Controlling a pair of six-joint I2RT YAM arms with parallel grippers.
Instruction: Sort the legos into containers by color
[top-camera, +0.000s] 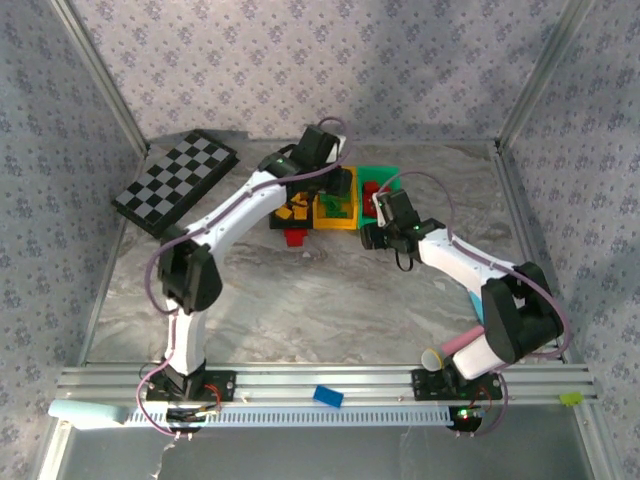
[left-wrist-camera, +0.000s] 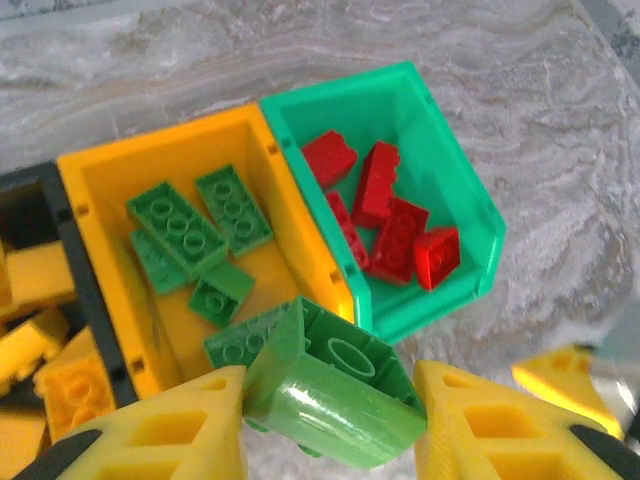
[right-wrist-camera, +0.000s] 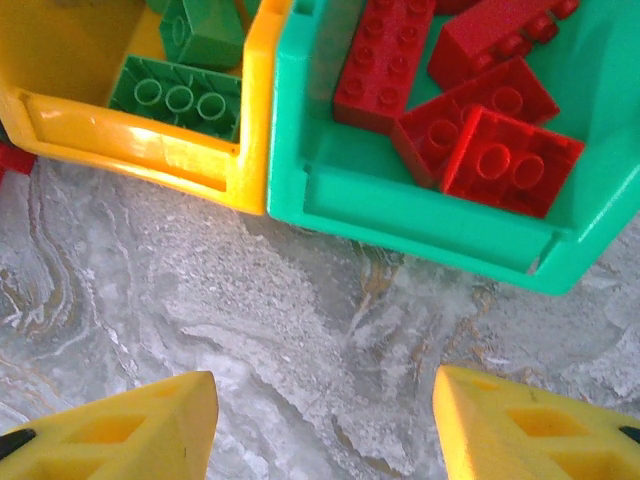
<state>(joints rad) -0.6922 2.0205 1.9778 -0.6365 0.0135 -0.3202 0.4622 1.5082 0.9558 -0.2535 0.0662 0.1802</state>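
Observation:
My left gripper (left-wrist-camera: 330, 412) is opening around a green lego (left-wrist-camera: 335, 395), tilted with its hollow underside up, above the near rim of the yellow-orange container (left-wrist-camera: 100, 170). That container holds several green legos (left-wrist-camera: 185, 225). The green container (left-wrist-camera: 470, 200) beside it holds several red legos (left-wrist-camera: 395, 235). The black container (left-wrist-camera: 85, 270) on the other side holds yellow legos (left-wrist-camera: 40, 340). My right gripper (right-wrist-camera: 325, 420) hangs open over bare table just in front of the green container (right-wrist-camera: 400, 205), nothing between its fingers. A red lego (top-camera: 294, 237) lies on the table before the black container.
A black-and-white checkered board (top-camera: 175, 182) lies at the back left. A blue brick (top-camera: 327, 396) rests on the rail at the near edge. A pink and cream cylinder (top-camera: 450, 350) lies by the right arm's base. Metal frame posts border the table.

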